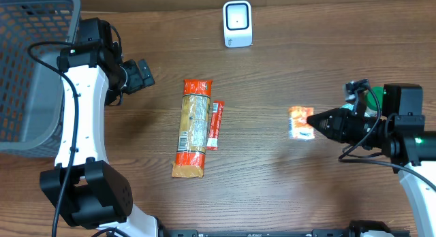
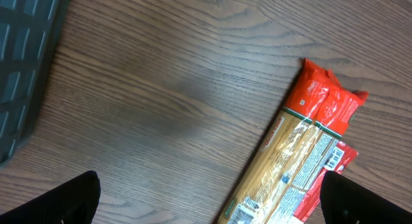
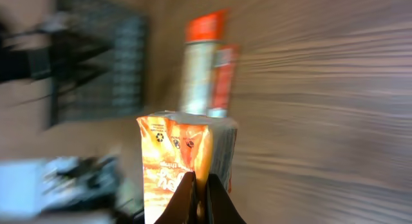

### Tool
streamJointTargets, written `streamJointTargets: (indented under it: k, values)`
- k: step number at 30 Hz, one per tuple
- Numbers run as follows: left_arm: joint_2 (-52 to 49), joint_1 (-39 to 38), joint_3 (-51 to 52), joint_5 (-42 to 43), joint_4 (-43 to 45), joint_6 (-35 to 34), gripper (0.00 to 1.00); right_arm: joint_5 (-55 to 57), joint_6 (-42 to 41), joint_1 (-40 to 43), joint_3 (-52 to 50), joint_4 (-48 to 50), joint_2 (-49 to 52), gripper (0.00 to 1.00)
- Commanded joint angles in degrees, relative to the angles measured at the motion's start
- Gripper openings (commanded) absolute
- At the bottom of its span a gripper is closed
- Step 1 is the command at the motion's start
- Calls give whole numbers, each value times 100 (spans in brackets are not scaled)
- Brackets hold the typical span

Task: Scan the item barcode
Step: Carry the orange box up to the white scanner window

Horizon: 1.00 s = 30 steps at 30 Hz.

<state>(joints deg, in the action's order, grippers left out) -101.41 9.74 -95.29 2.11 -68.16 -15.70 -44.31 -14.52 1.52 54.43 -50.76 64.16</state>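
**Inspector:** State of the grippers, and where was the item?

**Examiner:** The right gripper was pinched shut on one edge of the small orange packet, which jutted beyond the fingertips toward mid-table. The left gripper stood wide open, holding nothing.

**Inspector:** Bearing to the scanner?

**Examiner:** The white scanner lay well apart from the packet, farther back and to its left. As the right arm carried the packet, the move was judged to be its own.

**Inspector:** Containers?

**Examiner:** The grey basket stood at far left, and nothing showed inside it. The pasta pack and red sachet lay side by side mid-table.
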Motion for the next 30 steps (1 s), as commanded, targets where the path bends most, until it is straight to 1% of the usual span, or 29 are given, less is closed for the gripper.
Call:
streamJointTargets:
  k: [1,6,8,11,14,17,19,24,28,29,30]
  values:
    - [-13,-37,-96,-20,-15,92,100,1126,308,42,114,4,129,4]
    - [-13,-37,-96,-20,-15,90,100,1104,289,44,114,140,264,4]
    - [-13,-37,-96,-20,-15,92,100,1128,57,44,116,223,278,4]
    - [-13,-37,-96,-20,-15,90,100,1239,63,42,181,286,278,4]
    - [-13,-37,-96,-20,-15,90,100,1504,63,37,481,118,282,4]
    - [-13,-37,-96,-20,-15,90,100,1657,57,26,1058,-275,376,4]
    - [-13,-37,-96,-20,-15,92,100,1910,59,-48,1554,-603,520,4]
    - [-13,-37,-96,-20,-15,90,100,2673,85,-551,3377,-1676,1333,4]
    - [-13,-37,-96,-20,-15,90,100,3545,87,-990,5246,-2618,2291,4]
    - [-13,-37,-96,-20,-15,90,100,3834,90,-1108,6087,-2979,2747,4]
    - [-13,-37,-96,-20,-15,90,100,3950,87,-1176,6561,-3136,3014,4]
